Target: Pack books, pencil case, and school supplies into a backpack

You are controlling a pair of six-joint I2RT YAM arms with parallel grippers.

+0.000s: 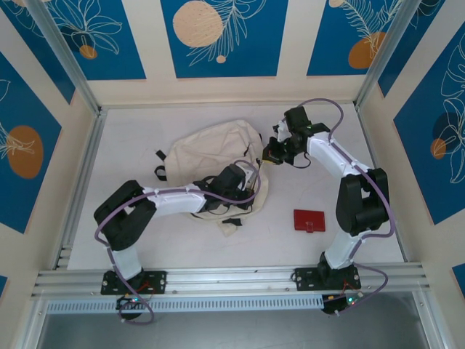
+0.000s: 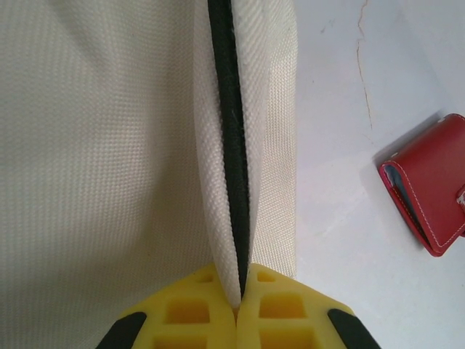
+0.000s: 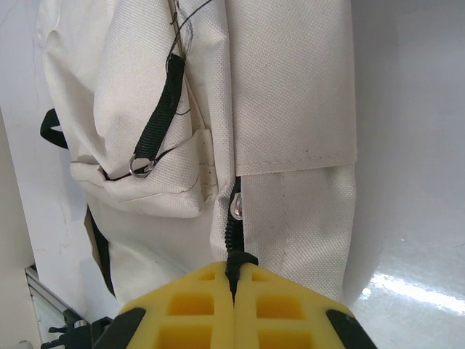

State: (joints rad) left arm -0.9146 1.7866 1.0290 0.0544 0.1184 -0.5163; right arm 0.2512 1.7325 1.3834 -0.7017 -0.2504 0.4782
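The cream backpack [image 1: 211,153] lies in the middle of the table. My left gripper [image 2: 240,289] is shut on a fold of its fabric, right beside the black zipper [image 2: 231,145]. It sits at the bag's near right side [image 1: 243,190]. My right gripper [image 3: 234,275] is shut on the black tab at the end of a zipper line, just below a metal slider [image 3: 236,207]. It stands at the bag's far right corner [image 1: 270,153]. The red pencil case [image 1: 309,220] lies flat to the right of the bag, also seen as a red wallet-like case [image 2: 429,185]. The books are out of view.
A front pocket with a black pull strap and ring [image 3: 156,123] faces the right wrist camera. Black straps [image 1: 160,163] stick out on the bag's left. Walls close the table on three sides, with bare table [image 1: 131,138] left of the bag.
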